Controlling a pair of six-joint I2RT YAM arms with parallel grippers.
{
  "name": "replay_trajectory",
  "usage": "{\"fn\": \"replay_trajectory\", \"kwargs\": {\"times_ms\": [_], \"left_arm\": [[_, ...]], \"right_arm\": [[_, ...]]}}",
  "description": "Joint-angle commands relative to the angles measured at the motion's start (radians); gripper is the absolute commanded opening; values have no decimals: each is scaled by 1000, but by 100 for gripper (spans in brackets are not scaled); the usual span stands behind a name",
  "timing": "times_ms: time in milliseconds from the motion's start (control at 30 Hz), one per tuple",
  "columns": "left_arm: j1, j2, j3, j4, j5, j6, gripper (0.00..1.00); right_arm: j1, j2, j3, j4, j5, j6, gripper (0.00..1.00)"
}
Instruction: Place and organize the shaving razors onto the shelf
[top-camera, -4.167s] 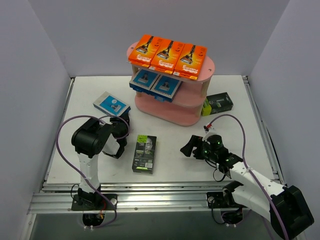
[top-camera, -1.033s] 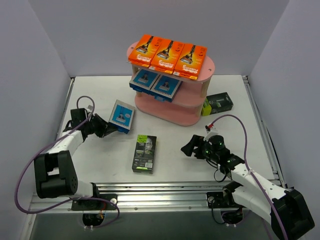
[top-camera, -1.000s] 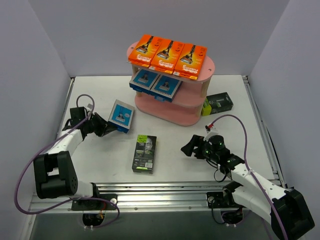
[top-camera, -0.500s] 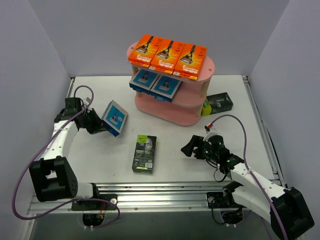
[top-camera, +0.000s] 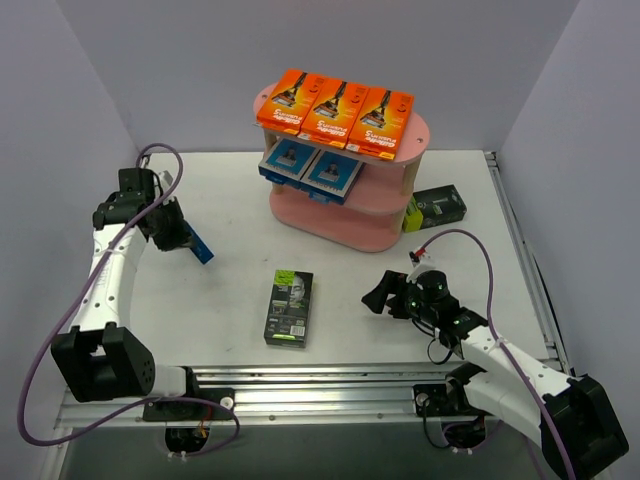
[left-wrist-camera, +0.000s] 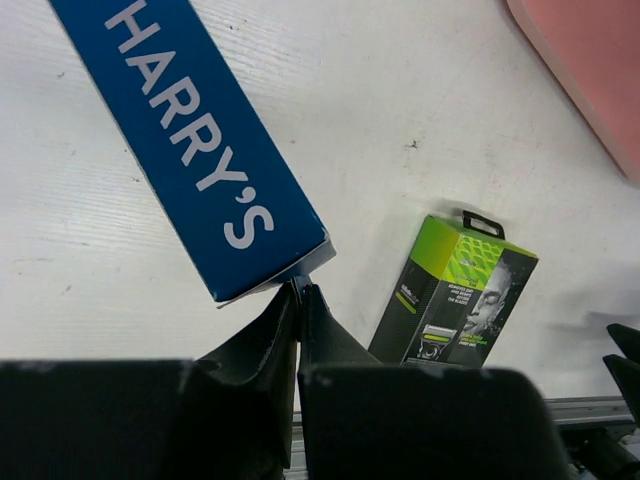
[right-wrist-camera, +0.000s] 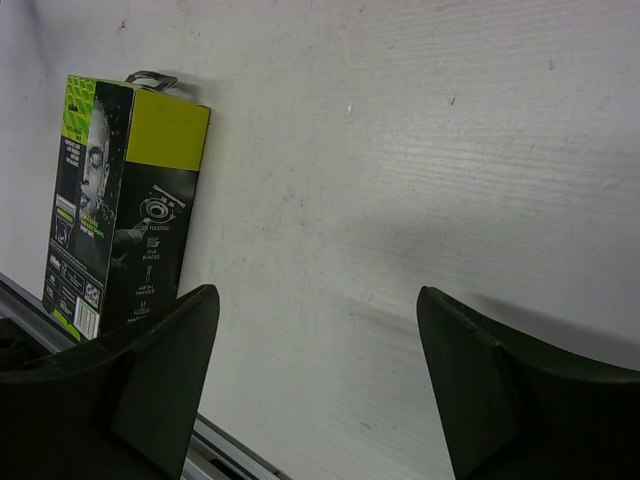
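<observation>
- One blue pack (top-camera: 198, 249) sits in my left fingers (top-camera: 187, 242), which are clenched on a corner of its thin edge. It appears lifted off the desk (top-camera: 230, 190) at the left side.
- Seen from the left wrist, its long axis runs up and away from the fingertips, with the printed side panel facing the camera.
- Ahead and to the right of that hand stands the pink shelf (top-camera: 345, 228), well apart from the held pack. My left arm is the nearer one to carry it across.
- Three orange packs (top-camera: 335, 112) fill the top board, and two blue-and-white packs (top-camera: 310, 166) lie side by side on the middle board. Bare pink shows to their right, and I judge that the held pack belongs there.
- My right fingers (top-camera: 380, 294) are spread and empty, low over the desk. The black-and-lime pack (top-camera: 289, 307) lies flat just to their left, its long axis running near to far.
- A second black pack (top-camera: 436, 207) rests by the shelf's right end.
</observation>
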Motion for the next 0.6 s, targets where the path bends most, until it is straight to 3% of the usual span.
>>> {"fn": "replay_trajectory", "kwargs": {"times_ms": [0, 133, 333, 567], "left_arm": [[-47, 0, 106, -78, -89, 67, 7], [-87, 13, 144, -122, -100, 61, 7], [-126, 36, 155, -129, 40, 20, 4], [-191, 48, 203, -219, 10, 12, 2]], "right_arm": [[-4, -12, -2, 28, 9, -10, 76], [-4, -14, -2, 28, 9, -10, 76], [-4, -21, -4, 28, 5, -12, 76], [-3, -64, -18, 28, 5, -10, 76]]}}
